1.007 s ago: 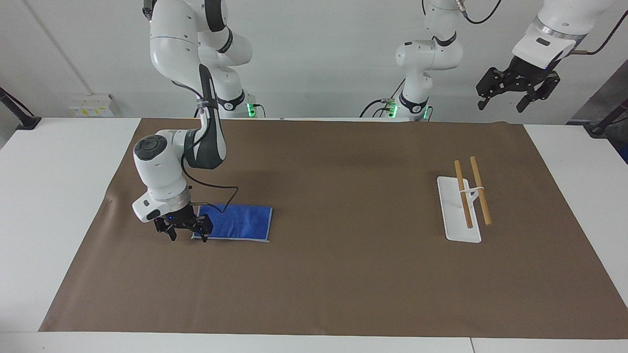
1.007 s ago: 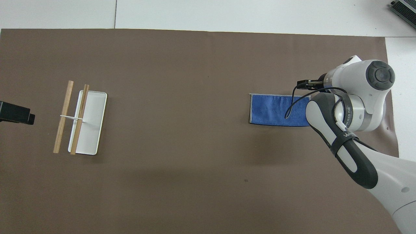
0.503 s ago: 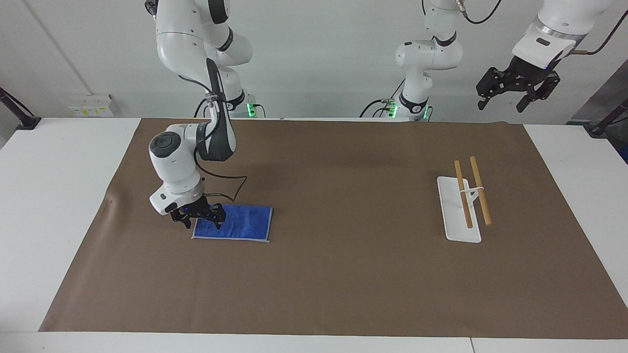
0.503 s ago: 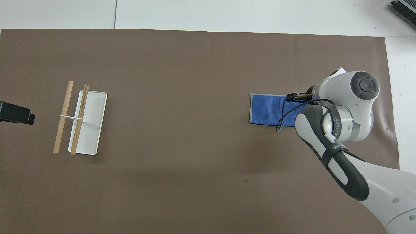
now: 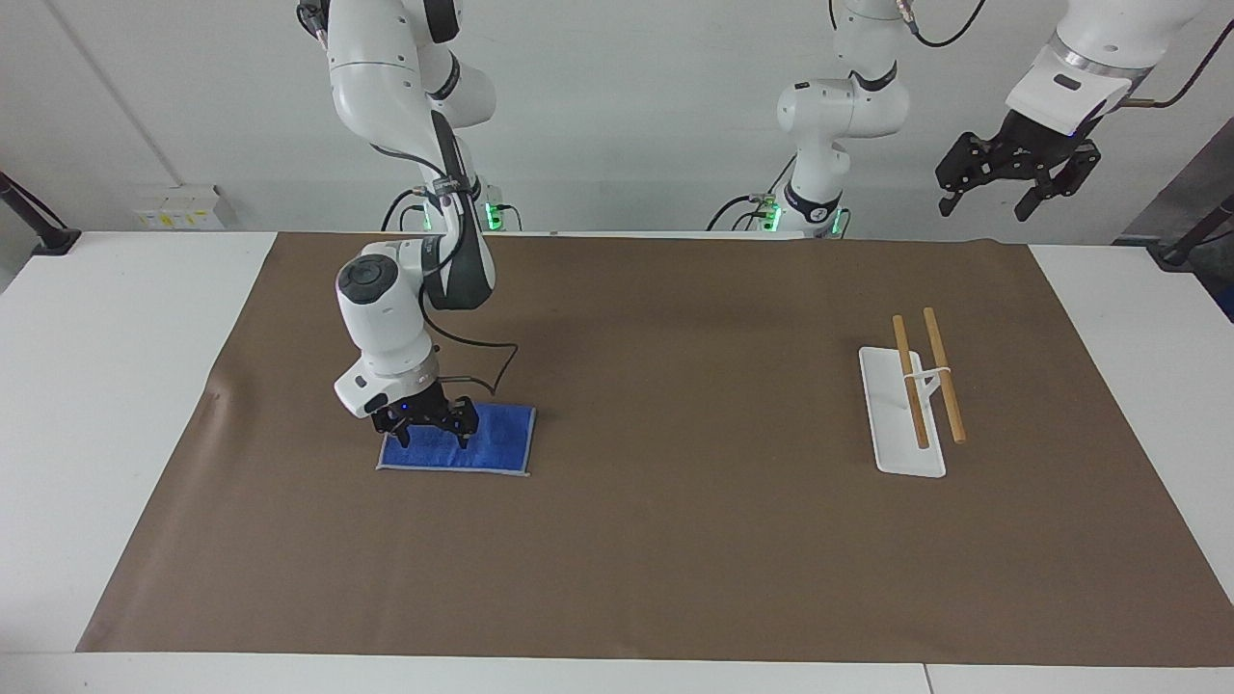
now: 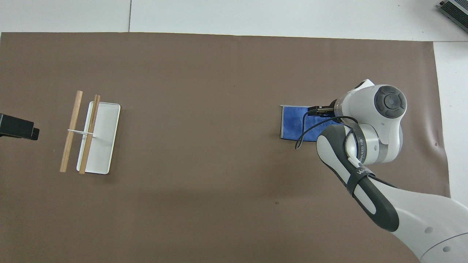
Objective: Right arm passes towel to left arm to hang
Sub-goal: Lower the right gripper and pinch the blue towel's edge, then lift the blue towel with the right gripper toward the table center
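The right claw (image 5: 431,434) is seen low over the towel (image 5: 482,439), its fingers spread apart and nothing clamped between them. The towel is laid flat on the brown mat (image 5: 675,559) covering the tabletop (image 5: 96,434), toward the right arm's end, with its long axis running along the length of the tabletop. The claw is placed over the towel's end that lies toward the right arm's end of the tabletop, so most of the blue cloth stretches away from the claw toward the drying rack (image 5: 911,410). Whether the fingertips already touch the terry cannot be told.

The left claw (image 5: 1017,188) is held high in the air, jaws apart and empty, above the left arm's end of the tabletop, where that arm waits. The drying rack, a white base with two wooden bars, is set well apart from the towel, toward the left arm's end.

The towel is judged far nearer to the right arm, so the first grasp is best made there, on the cloth directly beneath the claw.
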Controlling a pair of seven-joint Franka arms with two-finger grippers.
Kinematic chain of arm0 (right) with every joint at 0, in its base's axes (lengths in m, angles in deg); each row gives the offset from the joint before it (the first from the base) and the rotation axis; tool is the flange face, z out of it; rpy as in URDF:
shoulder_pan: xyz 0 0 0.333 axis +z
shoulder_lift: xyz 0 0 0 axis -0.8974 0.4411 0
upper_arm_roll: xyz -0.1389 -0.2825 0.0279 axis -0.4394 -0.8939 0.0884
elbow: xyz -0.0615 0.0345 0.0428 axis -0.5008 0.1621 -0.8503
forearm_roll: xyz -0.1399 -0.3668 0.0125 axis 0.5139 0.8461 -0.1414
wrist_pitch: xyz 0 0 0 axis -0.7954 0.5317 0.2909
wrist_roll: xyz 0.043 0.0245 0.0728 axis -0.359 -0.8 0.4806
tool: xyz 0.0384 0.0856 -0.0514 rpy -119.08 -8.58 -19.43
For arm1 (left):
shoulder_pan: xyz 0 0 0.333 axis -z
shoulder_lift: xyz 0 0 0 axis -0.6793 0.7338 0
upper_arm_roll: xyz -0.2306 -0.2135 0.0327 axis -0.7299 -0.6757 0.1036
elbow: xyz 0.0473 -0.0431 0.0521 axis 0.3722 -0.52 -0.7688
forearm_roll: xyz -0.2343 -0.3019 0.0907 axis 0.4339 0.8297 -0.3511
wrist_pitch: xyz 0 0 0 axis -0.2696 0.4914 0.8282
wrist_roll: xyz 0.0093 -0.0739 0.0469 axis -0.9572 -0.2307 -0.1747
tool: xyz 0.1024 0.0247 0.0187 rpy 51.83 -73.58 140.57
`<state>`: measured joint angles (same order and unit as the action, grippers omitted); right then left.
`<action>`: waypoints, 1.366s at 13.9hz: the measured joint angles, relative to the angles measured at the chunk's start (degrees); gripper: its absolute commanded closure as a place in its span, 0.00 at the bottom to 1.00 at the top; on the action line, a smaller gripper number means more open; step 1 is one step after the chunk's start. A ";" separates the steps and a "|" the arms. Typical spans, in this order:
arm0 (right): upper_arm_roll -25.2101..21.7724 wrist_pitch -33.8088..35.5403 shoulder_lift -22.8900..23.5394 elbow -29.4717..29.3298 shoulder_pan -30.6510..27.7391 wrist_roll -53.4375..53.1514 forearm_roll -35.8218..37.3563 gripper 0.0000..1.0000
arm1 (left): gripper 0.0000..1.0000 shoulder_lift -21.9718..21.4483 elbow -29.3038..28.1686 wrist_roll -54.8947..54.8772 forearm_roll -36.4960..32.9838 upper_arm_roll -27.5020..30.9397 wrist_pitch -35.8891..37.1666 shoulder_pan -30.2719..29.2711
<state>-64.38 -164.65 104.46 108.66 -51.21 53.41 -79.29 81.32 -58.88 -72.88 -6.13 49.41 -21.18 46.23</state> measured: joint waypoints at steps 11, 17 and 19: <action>-0.18 -0.82 -0.26 3.93 1.40 -0.41 -0.02 0.63 | 0.00 0.00 0.00 0.00 0.00 0.00 0.00 0.00; -0.29 -1.14 -1.33 4.14 1.37 -3.44 -0.04 1.00 | 0.00 0.00 0.00 0.00 0.00 0.00 0.00 0.00; -0.22 -1.14 -1.39 4.12 1.40 -4.58 -0.04 1.00 | 0.00 0.00 0.00 0.00 0.00 0.00 0.00 0.00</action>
<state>-64.61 -165.79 103.07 112.79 -49.81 48.83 -79.33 81.32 -58.88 -72.88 -6.13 49.41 -21.18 46.22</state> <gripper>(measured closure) 0.885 0.000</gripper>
